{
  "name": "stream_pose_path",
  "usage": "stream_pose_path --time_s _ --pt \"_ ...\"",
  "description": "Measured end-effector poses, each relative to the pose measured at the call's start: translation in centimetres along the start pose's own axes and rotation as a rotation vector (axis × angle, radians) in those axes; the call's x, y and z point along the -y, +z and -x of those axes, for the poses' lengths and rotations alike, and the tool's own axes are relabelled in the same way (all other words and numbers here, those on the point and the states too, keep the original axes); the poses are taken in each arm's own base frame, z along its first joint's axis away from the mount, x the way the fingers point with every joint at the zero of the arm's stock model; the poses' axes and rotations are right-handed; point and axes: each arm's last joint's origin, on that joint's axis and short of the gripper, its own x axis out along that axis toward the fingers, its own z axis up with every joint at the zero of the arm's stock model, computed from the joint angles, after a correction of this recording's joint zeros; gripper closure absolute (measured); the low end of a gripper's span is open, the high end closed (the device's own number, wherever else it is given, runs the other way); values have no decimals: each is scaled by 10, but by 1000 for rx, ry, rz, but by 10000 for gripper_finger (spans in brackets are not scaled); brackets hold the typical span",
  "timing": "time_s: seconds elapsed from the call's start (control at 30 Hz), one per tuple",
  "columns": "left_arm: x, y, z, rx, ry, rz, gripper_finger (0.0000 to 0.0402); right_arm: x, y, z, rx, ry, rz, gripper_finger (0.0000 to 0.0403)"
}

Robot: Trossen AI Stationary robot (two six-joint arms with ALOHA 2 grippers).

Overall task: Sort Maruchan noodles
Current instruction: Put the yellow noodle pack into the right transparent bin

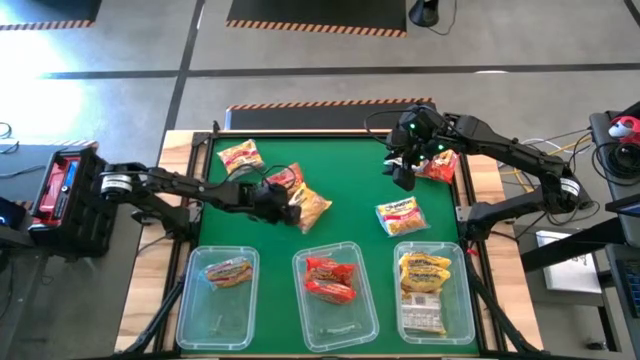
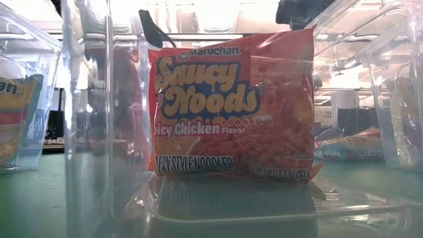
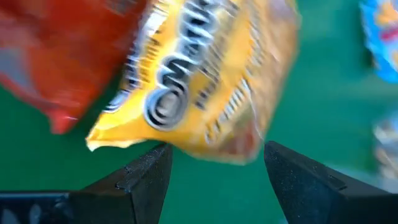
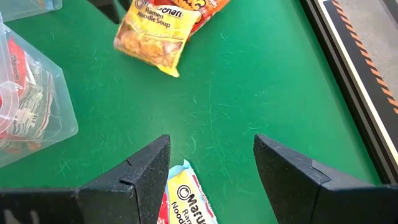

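Left gripper (image 1: 283, 207): jaws spread, empty, just beside a yellow Maruchan packet (image 1: 311, 208) and red packet (image 1: 283, 177) at table centre. Right gripper (image 1: 402, 172): jaws spread, empty, far right, over a yellow-labelled packet (image 1: 400, 215). Three near clear bins (image 1: 216, 318) hold sorted packets.

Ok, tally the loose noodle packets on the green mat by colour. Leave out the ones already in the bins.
red packets: 2
yellow packets: 2
orange-pink packet: 1
Total loose on the mat: 5
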Motion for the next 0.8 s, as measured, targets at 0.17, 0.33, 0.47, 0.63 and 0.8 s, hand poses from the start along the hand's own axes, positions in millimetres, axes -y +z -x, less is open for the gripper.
stream_pose_path --time_s 0.17,0.33,0.47,0.63,0.8 --pt "4 0 0 -38 -49 -30 164 0 0 0 0 0 1 183" --pt "4 0 1 -36 -53 -23 164 0 0 0 1 0 1 183" --pt "5 0 4 -23 -55 -13 164 1 5 0 49 -9 4 183" --pt "-5 0 5 49 67 46 168 3 17 2 178 -20 -99 183" --pt "-9 1 6 108 130 109 173 4 26 3 263 -12 -222 183"
